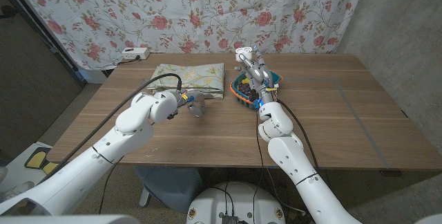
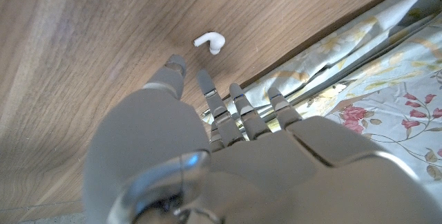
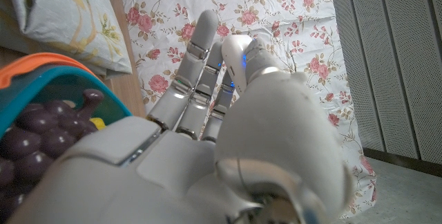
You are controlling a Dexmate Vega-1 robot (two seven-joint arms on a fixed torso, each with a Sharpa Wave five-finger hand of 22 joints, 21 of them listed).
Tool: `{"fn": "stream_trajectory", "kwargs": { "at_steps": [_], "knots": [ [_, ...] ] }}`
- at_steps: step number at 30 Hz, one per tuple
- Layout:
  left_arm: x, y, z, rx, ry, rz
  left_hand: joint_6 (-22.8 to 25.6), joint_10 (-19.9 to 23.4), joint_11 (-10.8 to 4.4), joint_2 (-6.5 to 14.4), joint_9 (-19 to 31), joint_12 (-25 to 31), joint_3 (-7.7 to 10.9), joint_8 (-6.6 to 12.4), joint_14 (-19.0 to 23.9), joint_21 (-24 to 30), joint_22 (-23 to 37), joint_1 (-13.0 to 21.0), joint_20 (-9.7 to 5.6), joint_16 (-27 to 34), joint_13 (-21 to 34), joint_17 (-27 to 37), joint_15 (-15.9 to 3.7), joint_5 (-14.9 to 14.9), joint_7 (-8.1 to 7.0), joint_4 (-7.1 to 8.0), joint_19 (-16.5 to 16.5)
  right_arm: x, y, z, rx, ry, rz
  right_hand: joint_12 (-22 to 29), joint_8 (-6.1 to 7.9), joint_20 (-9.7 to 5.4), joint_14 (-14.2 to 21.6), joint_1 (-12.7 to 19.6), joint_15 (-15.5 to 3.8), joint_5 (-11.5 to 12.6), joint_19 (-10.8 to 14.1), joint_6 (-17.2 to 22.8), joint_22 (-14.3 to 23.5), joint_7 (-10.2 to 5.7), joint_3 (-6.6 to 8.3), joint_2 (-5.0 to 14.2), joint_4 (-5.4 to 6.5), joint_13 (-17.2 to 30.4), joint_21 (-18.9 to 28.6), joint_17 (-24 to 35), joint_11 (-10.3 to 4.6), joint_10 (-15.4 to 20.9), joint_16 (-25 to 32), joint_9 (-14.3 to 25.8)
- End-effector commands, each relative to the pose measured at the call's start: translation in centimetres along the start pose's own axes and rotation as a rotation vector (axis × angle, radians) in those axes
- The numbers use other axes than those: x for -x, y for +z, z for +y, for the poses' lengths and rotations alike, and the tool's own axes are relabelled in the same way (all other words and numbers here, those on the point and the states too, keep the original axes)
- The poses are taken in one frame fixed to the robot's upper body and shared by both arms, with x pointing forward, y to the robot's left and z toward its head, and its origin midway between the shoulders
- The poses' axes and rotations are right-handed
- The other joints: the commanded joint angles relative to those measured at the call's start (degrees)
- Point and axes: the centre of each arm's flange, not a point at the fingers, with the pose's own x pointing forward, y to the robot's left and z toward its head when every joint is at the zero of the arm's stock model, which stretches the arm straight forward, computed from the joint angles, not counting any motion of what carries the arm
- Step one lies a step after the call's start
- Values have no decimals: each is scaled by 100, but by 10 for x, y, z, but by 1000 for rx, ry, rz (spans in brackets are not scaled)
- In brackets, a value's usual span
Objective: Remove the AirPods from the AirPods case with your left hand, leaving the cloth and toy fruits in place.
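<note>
Fingers (image 2: 207, 89) of our left hand (image 2: 228, 148) were spread apart and held nothing, with their tips low over the bare wood. One white AirPod (image 2: 210, 41) lay on the table (image 2: 83, 51), just past those tips, in the upper middle of the left wrist picture. We thought we should lift slowly and not bump it or tug the cloth (image 2: 373, 65). Our right hand (image 1: 253, 67) held up the AirPods case (image 3: 236, 50) over the toy fruits (image 3: 27, 124), at the top middle of the head picture.

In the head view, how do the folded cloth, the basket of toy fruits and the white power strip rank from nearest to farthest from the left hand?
1. Folded cloth: just behind the left hand.
2. Basket of toy fruits: farther to its right, under the right hand.
3. White power strip: at the table's far edge, by the curtain.
</note>
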Motion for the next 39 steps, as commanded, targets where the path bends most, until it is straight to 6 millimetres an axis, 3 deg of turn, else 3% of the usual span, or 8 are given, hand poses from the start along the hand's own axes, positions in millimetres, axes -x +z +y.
{"fn": "stream_trajectory", "kwargs": {
  "at_steps": [1,8,11,15,26,39],
  "knots": [
    [11,-2,23,88,108,-23,-2,-25,-5,2,9,-46,16,51,-16,19,18,-75,4,-20,-29,-1,-17,5,-38,30,0,1,1,0,6,-2,-2,43,24,-725,410,47,-1058,29,-521,27,19,-13,-21,-6,10,24,39,24,-580,614,-15,22],
    [26,-9,40,205,204,-30,113,15,-6,0,7,-130,29,100,-6,25,19,-137,0,-33,-121,-42,-22,-8,-43,37,10,1,0,-1,6,-5,1,37,22,-724,413,46,-1058,30,-531,30,18,-9,-22,-6,11,22,56,25,-582,604,-18,22],
    [29,-16,46,347,168,-88,174,25,-5,3,6,-162,31,123,-3,23,19,-164,-2,-35,-155,-54,-22,-12,-54,43,5,1,0,-2,8,-6,0,35,23,-723,414,46,-1058,30,-534,33,17,-7,-22,-6,11,18,62,25,-585,606,-19,22],
    [37,-13,56,412,218,-108,310,40,-4,-92,1,-310,-65,156,-30,12,20,-430,8,-49,-297,-95,12,-67,-91,122,-27,1,0,-2,10,-6,2,42,22,-723,415,46,-1058,31,-542,34,16,-8,-23,-7,11,26,76,26,-582,613,-21,22],
    [62,-14,90,452,408,-151,327,80,-12,-103,-2,-402,-42,146,-114,21,21,-480,15,-99,-392,-142,58,-76,-84,100,-12,4,-5,-6,27,-22,9,41,20,-722,419,46,-1058,32,-553,36,14,-13,-24,-7,12,28,98,27,-588,614,-24,23],
    [73,-17,115,440,477,-123,351,206,-13,-95,-4,-446,-10,141,-90,28,21,-507,29,-103,-476,-181,86,-75,-76,74,5,7,-11,-9,25,-26,18,37,16,-722,422,49,-1058,33,-570,34,12,-10,-26,-10,10,22,129,28,-572,615,-30,23]
  ]
}}
